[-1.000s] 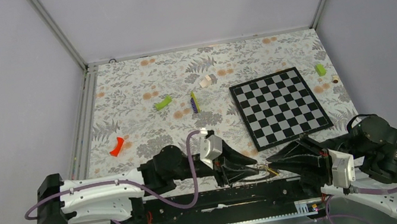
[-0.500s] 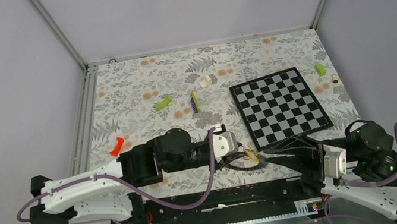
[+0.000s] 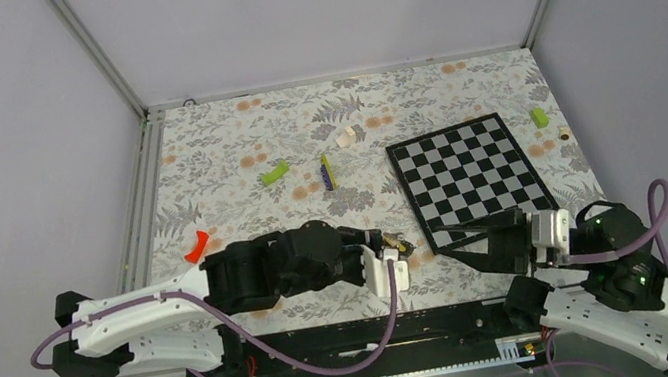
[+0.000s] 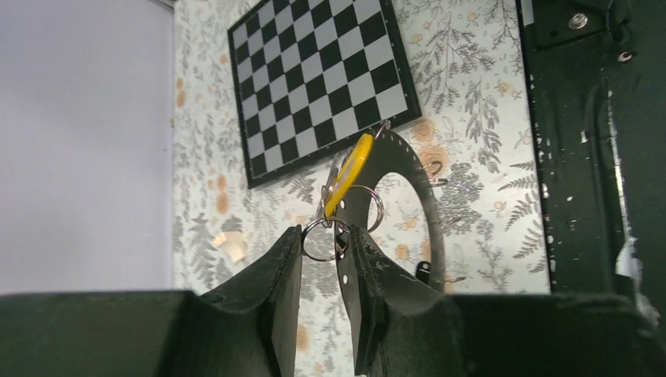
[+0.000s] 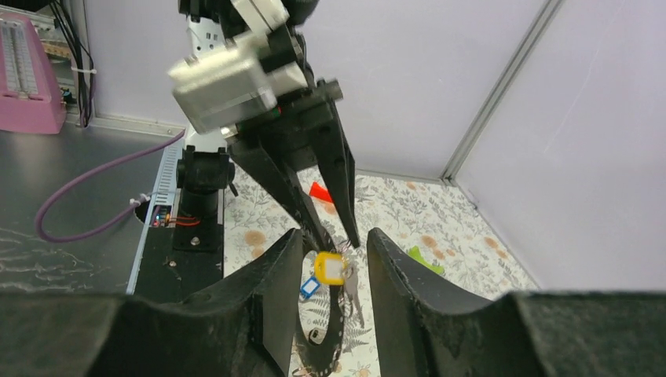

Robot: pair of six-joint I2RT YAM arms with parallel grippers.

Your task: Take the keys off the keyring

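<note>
My left gripper (image 4: pixel 323 234) is shut on the top of the keyring (image 4: pixel 428 212), a large dark hoop that hangs below its fingers. A small split ring sits between the fingertips. A key with a yellow tag (image 4: pixel 351 173) dangles from that ring, and a small dark piece (image 4: pixel 424 271) shows lower on the hoop. In the right wrist view the yellow tag (image 5: pixel 330 267), a blue tag (image 5: pixel 309 287) and the keyring (image 5: pixel 330 355) hang beyond my right gripper (image 5: pixel 335 236), which is open and touches none of them. From above, the left gripper (image 3: pixel 390 248) faces the right gripper (image 3: pixel 442 240) across a short gap.
The chessboard (image 3: pixel 471 182) lies just behind both grippers. Farther back are a lime-green block (image 3: pixel 274 173), a yellow-green and purple stick (image 3: pixel 328 171) and a pale block (image 3: pixel 348 135). Another lime block (image 3: pixel 539 116) sits far right, a red piece (image 3: pixel 197 246) left. A black rail (image 3: pixel 363 331) runs along the near edge.
The left gripper carried the keyring away from the near edge and to the left. The right gripper opened, let go and moved away from the near edge.
</note>
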